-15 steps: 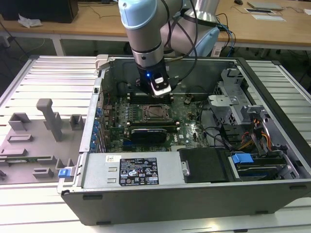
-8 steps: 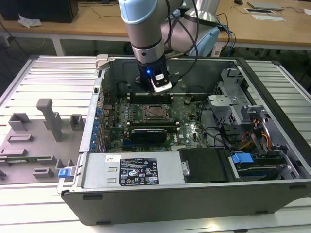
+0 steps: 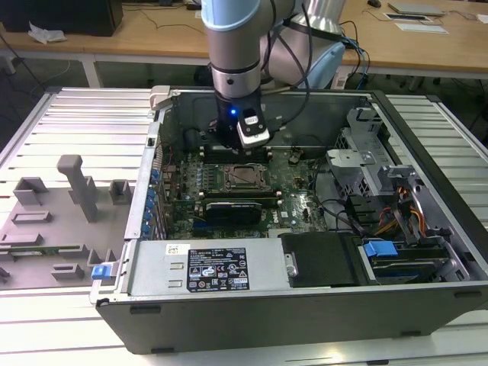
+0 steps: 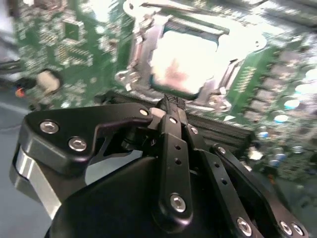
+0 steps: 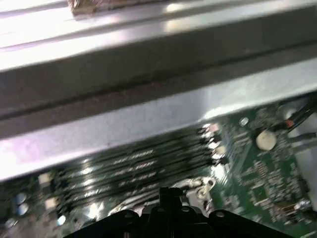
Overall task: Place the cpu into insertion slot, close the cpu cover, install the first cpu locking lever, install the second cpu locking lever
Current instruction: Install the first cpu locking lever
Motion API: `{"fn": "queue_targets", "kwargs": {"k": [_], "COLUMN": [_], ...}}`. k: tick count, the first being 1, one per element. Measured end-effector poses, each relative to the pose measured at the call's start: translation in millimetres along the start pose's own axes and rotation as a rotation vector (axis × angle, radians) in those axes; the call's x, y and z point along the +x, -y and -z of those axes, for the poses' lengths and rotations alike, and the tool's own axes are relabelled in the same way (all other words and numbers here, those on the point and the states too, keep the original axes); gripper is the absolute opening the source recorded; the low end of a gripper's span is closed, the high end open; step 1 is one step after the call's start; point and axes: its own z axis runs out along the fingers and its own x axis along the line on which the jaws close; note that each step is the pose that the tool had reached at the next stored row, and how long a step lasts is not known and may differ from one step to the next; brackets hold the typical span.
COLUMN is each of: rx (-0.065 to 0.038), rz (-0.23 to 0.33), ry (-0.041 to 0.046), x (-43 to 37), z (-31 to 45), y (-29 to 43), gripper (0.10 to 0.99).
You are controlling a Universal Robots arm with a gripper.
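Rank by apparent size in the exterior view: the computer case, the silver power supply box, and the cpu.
1. computer case
2. power supply box
3. cpu, seated in its slot, under the gripper

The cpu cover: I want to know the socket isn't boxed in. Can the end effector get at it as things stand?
Probably yes. In the second wrist view the end effector hangs just beside the cpu cover, with nothing between them. In the exterior view the case is open on top and the arm reaches straight down.
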Motion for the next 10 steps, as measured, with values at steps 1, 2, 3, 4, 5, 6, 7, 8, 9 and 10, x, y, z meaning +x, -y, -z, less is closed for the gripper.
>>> {"fn": "queue_targets", "kwargs": {"k": [1, 2, 3, 4, 5, 6, 7, 8, 9, 10], "rx": [0.022, 0.039, 0.045, 0.051, 0.052, 0.052, 0.052, 0.052, 0.052, 0.052], "rz": [0.001, 0.001, 0.002, 0.002, 0.002, 0.002, 0.002, 0.002, 0.002, 0.005], "ry": [-0.0133, -0.0228, -0.0267, -0.0313, -0.0327, -0.0329, -0.0329, -0.0329, -0.0329, -0.0331], "x": [-0.1, -0.2, -0.4, -0.8, -1.1, -1.4, -1.5, -1.5, -1.5, -2.0], "z": [0.0, -0.1, 0.0, 0.3, 0.3, 0.3, 0.3, 0.3, 0.3, 0.3], "y": [0.0, 0.3, 0.9, 2.5, 3.7, 4.5, 4.7, 4.7, 4.7, 4.6], "gripper": [0.106, 0.106, 0.106, 0.106, 0.106, 0.106, 0.106, 0.106, 0.106, 0.106]}}
